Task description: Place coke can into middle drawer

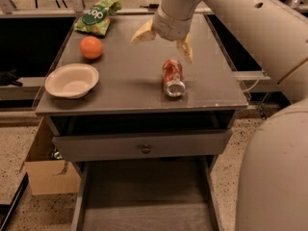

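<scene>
Orange (91,47), white bowl (72,81), green chip bag (96,17)
</scene>
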